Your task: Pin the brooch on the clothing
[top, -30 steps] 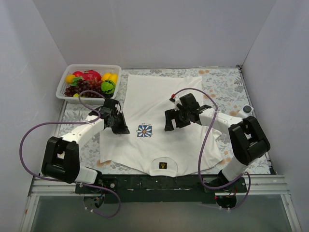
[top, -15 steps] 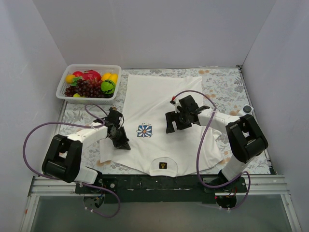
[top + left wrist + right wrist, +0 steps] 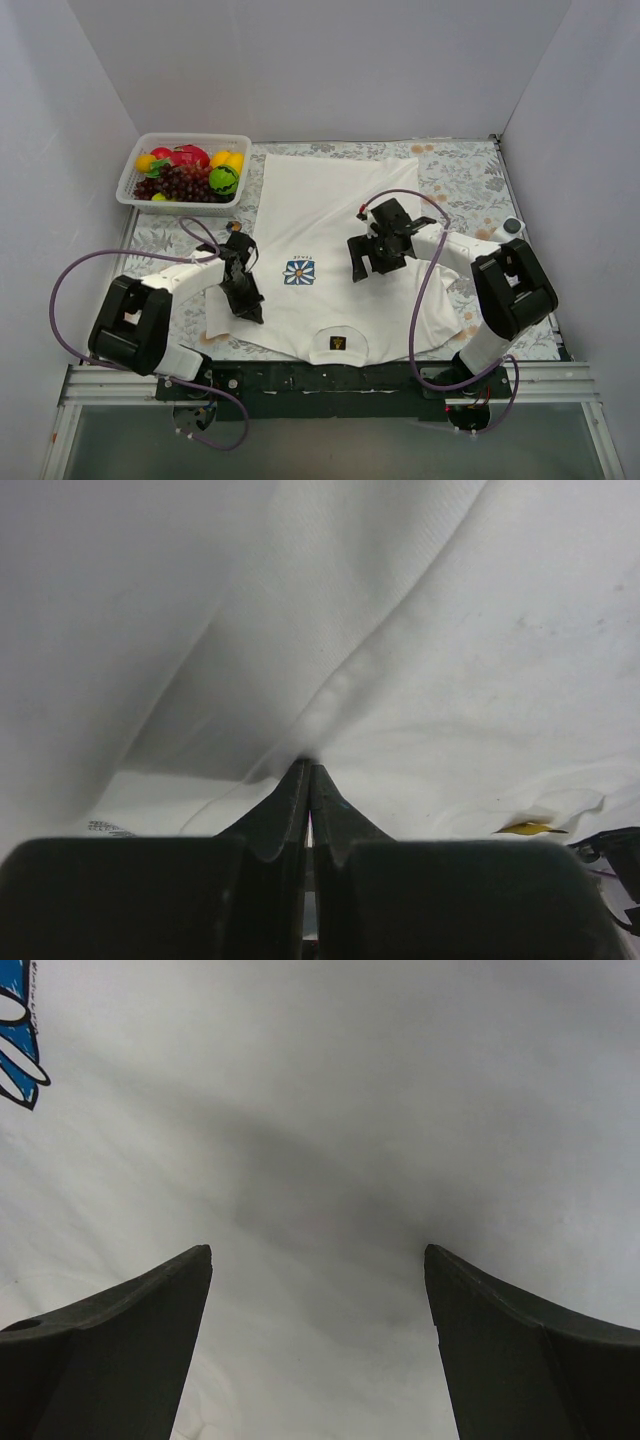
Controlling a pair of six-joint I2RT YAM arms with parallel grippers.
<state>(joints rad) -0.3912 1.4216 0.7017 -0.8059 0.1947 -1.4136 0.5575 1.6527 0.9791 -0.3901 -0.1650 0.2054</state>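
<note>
The white T-shirt lies flat on the table, its blue-and-white flower emblem on the chest and its black neck label at the near edge. My left gripper is at the shirt's left side, left of the emblem. In the left wrist view this gripper is shut on a raised fold of the white cloth. My right gripper is open just above the shirt, right of the emblem. The right wrist view shows this gripper over bare cloth, with the emblem at the top left. I see no brooch.
A white basket of toy fruit stands at the back left. A small white object sits near the right wall. The floral tablecloth shows around the shirt. White walls close in three sides.
My left gripper has moved toward the near edge along the shirt's left side, and the cloth there is now bunched. My right gripper has shifted slightly right and nearer.
</note>
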